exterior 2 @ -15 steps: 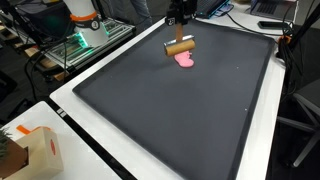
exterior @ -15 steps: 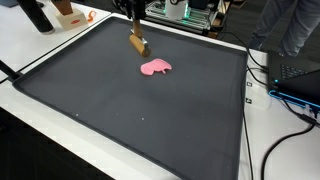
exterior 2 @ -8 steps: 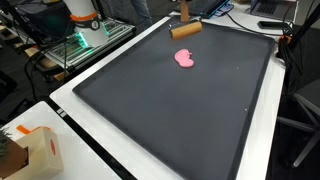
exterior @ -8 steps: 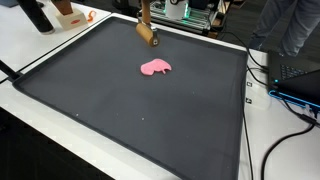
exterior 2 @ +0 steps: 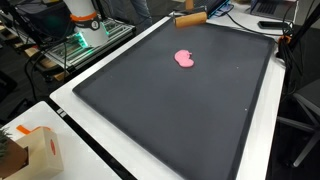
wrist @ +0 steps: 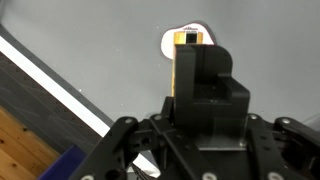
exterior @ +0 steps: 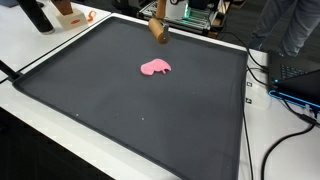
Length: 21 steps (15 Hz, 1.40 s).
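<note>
A wooden roller-like block (exterior: 158, 30) (exterior 2: 191, 18) hangs in the air over the far edge of the black mat (exterior: 120, 110) (exterior 2: 170, 110). My gripper (exterior: 156, 17) is shut on it from above and is mostly cut off at the top of both exterior views. A flat pink lump (exterior: 155, 68) (exterior 2: 185, 58) lies on the mat, well apart from the block. In the wrist view the block's wooden end (wrist: 186, 40) sticks out beyond the gripper (wrist: 198, 75), with a pale blob on the grey mat behind it.
The mat covers a white table (exterior: 40, 45). An orange and white box (exterior 2: 30, 150) sits at a near corner. Cables and a blue-edged device (exterior: 297, 85) lie beside the mat. The arm's base and electronics (exterior 2: 85, 25) stand at the far side.
The gripper has carried the wooden block up and away from the pink lump, from just beside it to over the mat's far edge. The pink lump has stayed in place.
</note>
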Tool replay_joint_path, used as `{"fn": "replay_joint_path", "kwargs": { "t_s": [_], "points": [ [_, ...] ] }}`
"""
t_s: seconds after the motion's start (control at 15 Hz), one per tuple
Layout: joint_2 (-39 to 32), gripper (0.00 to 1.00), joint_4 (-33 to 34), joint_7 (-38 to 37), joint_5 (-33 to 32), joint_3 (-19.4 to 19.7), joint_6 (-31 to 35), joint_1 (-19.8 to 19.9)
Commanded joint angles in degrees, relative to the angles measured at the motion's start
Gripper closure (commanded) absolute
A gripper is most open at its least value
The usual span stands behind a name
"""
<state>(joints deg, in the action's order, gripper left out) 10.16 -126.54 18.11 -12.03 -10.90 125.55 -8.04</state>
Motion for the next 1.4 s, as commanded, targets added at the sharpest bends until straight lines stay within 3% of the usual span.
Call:
{"fn": "replay_joint_path", "kwargs": {
  "t_s": [0.0, 0.53, 1.0, 1.33],
  "points": [
    [-0.7, 0.76, 0.6, -8.4, -5.9, -2.2, -3.6, -1.3],
    [-6.8, 0.76, 2.5, -19.5, -15.4, -6.2, -6.3, -4.4],
    [-12.9, 0.76, 4.6, -28.8, -23.7, -6.3, -6.1, -6.9],
    [-16.8, 0.76, 6.8, -31.7, -25.3, -5.9, -6.3, -8.6]
  ]
}}
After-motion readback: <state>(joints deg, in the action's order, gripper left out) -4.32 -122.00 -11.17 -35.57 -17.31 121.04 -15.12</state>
